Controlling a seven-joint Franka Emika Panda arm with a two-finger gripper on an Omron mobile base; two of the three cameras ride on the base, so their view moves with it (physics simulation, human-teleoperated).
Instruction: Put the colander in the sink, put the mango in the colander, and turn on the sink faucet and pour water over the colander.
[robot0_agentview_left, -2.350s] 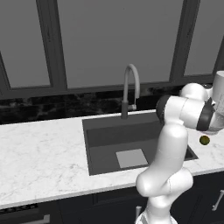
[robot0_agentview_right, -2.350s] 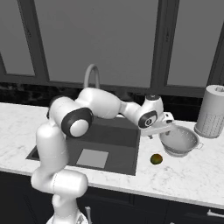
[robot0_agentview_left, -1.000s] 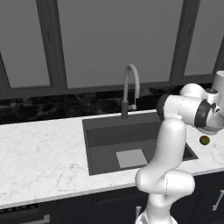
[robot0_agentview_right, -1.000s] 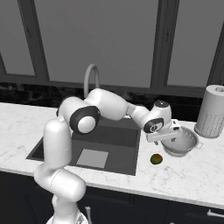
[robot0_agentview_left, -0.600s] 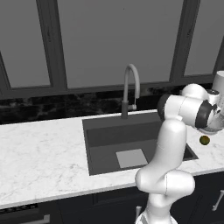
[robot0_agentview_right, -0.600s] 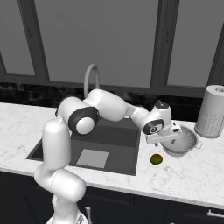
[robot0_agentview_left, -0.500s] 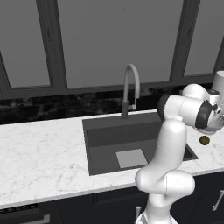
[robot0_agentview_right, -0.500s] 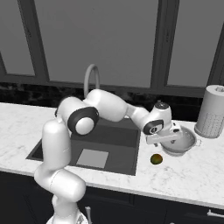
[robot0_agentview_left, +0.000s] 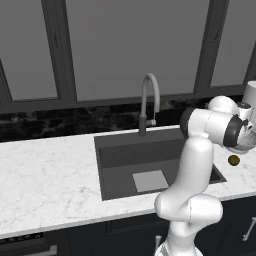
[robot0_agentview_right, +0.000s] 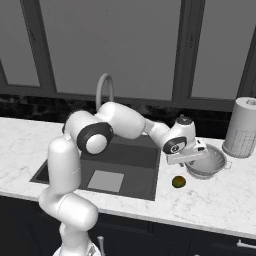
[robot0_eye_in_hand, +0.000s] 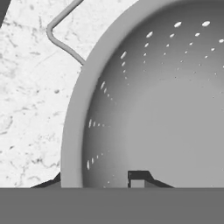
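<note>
White marble counter (robot0_agentview_right: 220, 200) bears colander (robot0_agentview_right: 207, 162), mango (robot0_agentview_right: 179, 182) beside dark sink (robot0_agentview_right: 120, 155).

Glossy white arm (robot0_agentview_right: 120, 122), dark joints

My left base camera sits behind the arm on its left side and looks forward and down, so I see the sink (robot0_agentview_left: 150, 165) in the middle, the faucet (robot0_agentview_left: 149, 102) behind it and the counter (robot0_agentview_left: 45, 175) stretching left. My right base camera looks from behind on the right side; there the sink (robot0_agentview_right: 125, 160) lies left of centre and the colander (robot0_agentview_right: 207, 162) is on the right. Both share the sink, the faucet (robot0_agentview_right: 104, 90), the mango (robot0_agentview_right: 178, 182) and the dark windows. My hand camera is very near the colander (robot0_eye_in_hand: 153, 100), looking down into its bowl.
</note>
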